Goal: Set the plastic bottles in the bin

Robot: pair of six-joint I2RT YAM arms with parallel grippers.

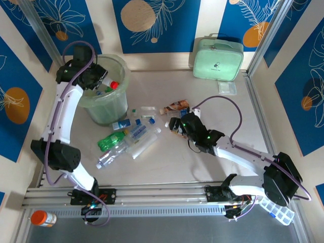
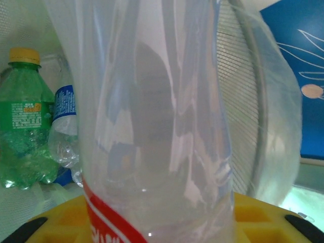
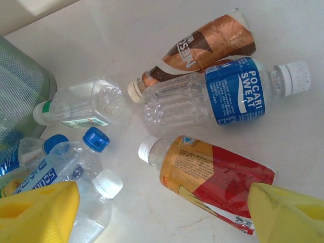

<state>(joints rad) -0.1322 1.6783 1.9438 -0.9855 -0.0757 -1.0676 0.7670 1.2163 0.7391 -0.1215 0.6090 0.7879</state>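
**Bottle over bin in left pincer, right pincer open above next pick**

Left pincer (image 1: pixel 104 81) is clamped shut on a clear red-labelled bottle (image 2: pixel 152 126). Yellow fingers (image 2: pixel 263 220) press its upper body from both sides and the rest stands up past the fingertips. The pincer sits over the mouth of the bin (image 1: pixel 109 109). Judged reason: held there so a release drops the bottle straight in rather than onto the table. Beyond the pincer, toward the left of its wrist view, two bottles are already inside. One is a green bottle with yellow cap (image 2: pixel 23 131), and touching it is a blue-labelled clear bottle (image 2: pixel 65 126). Bin wall and bag liner are close on the pincer's other side.

Right pincer (image 3: pixel 163 191) has its jaws wide apart with nothing between them, low over the table. The red-orange labelled bottle (image 3: pixel 212 182) lies on its side under the gap. Its body is near the finger at the view's right, and its white cap points toward the other finger. Wide spread likely chosen to straddle that bottle. Just ahead of the fingertips is the Pocari Sweat bottle (image 3: pixel 223 93), with a brown-labelled bottle (image 3: pixel 212 43) touching it beyond. Beside the other finger are a blue-capped bottle (image 3: pixel 76 157) and a white-capped clear bottle (image 3: pixel 98 200).

Risk: the target lies diagonal to the jaws, so the light crushed plastic may pivot or skid on closing. More bottles are left on the table between pincer and bin, so the task looks far from done.
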